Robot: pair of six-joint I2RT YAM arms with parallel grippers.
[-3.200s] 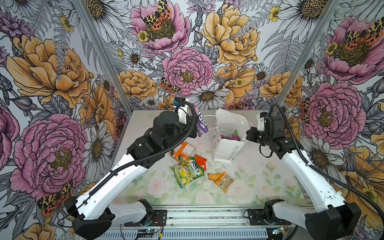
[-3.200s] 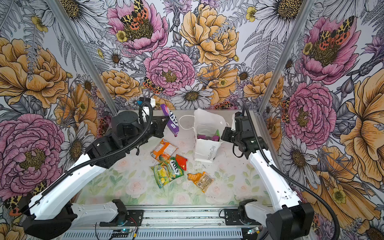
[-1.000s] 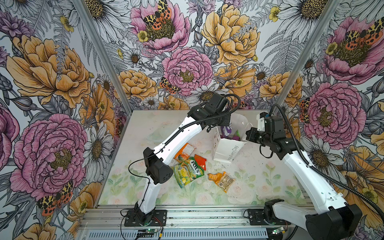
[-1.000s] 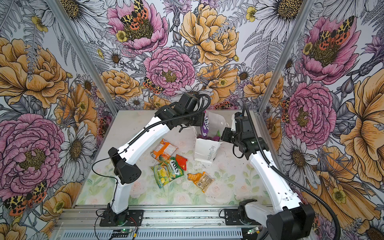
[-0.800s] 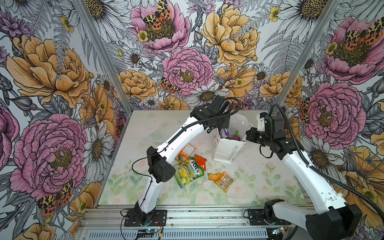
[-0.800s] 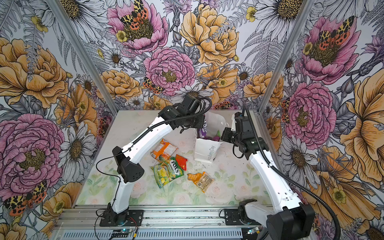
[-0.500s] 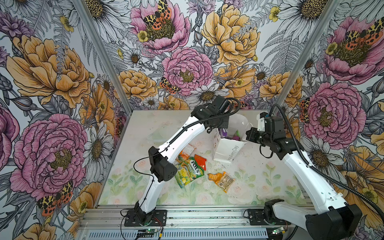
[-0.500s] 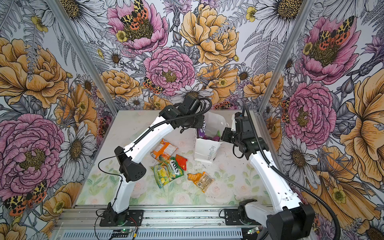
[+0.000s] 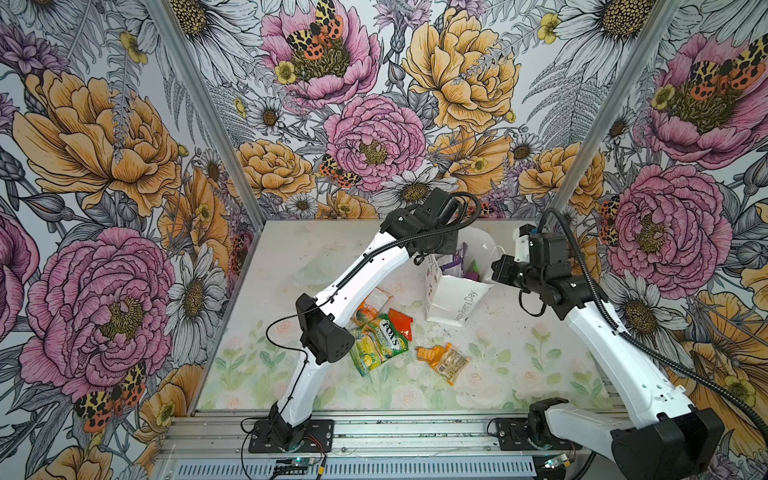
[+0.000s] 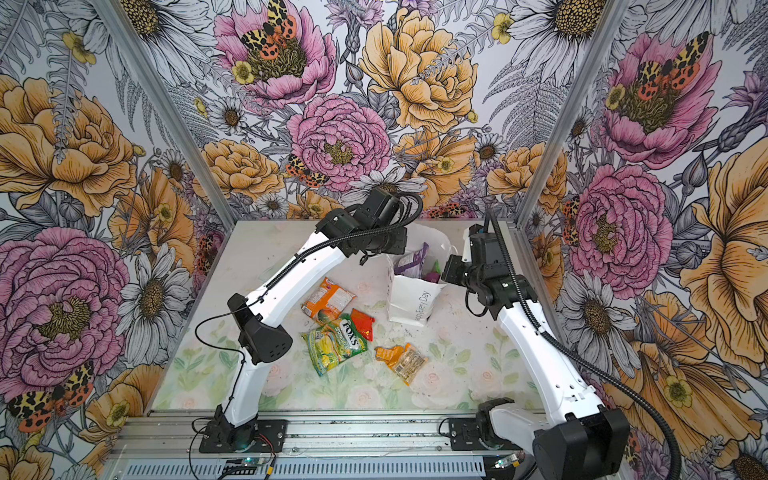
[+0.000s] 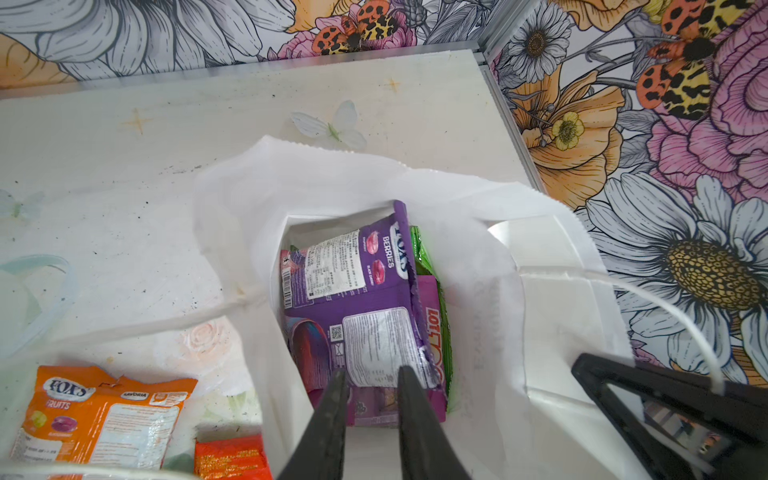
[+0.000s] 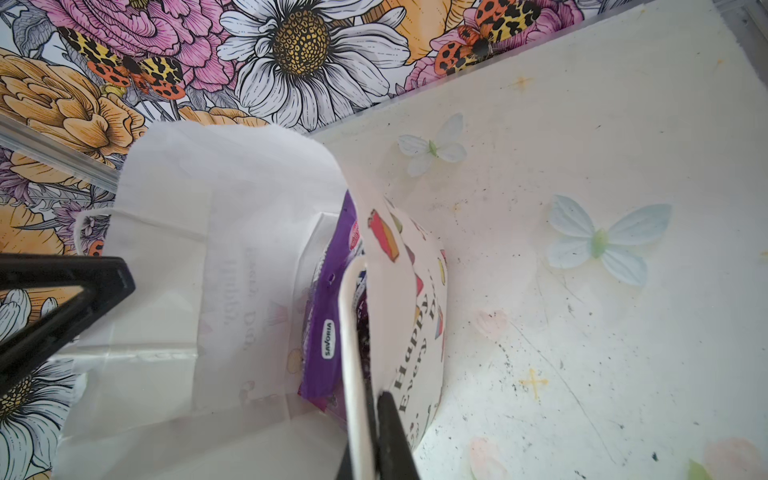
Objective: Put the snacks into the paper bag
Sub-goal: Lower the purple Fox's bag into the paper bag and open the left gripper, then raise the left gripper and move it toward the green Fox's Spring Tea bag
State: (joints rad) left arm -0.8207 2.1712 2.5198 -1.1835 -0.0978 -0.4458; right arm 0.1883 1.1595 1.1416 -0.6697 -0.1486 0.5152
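Over the open mouth of the paper bag (image 9: pixel 451 299), the left gripper (image 11: pixel 371 374) hangs with its fingers (image 11: pixel 332 415) parted by a narrow gap and nothing visibly clamped between them. A purple FOX'S Berries packet (image 11: pixel 345 266) lies just beyond the tips, inside the bag. This looks like the drop step of the loading.

The right gripper (image 12: pixel 374 399) is closed tight on the bag's printed front wall at the rim. By the look of it, the pinch keeps the thin paper from folding shut and steadies the bag while the other arm reaches in. The bag leans slightly and its mouth bows wide. Grey "Happy Every Day" lettering curves away from the right fingers, and a white cord handle (image 11: pixel 665 307) loops close by them.

Under the left fingertips the bag holds the Berries packet on top, a second purple packet (image 11: pixel 374 345) touching it, and the edge of a green packet (image 11: pixel 419 253) beside both.

Four snacks lie flat on the table, well apart from both pairs of fingers. They are an orange FOX'S Fruits packet (image 10: pixel 328 299), a green-yellow FOX'S packet (image 10: pixel 334 343), a small red-orange packet and a small orange and clear packet (image 10: pixel 409 361). The first three overlap. With these left out, the job seems under half done.
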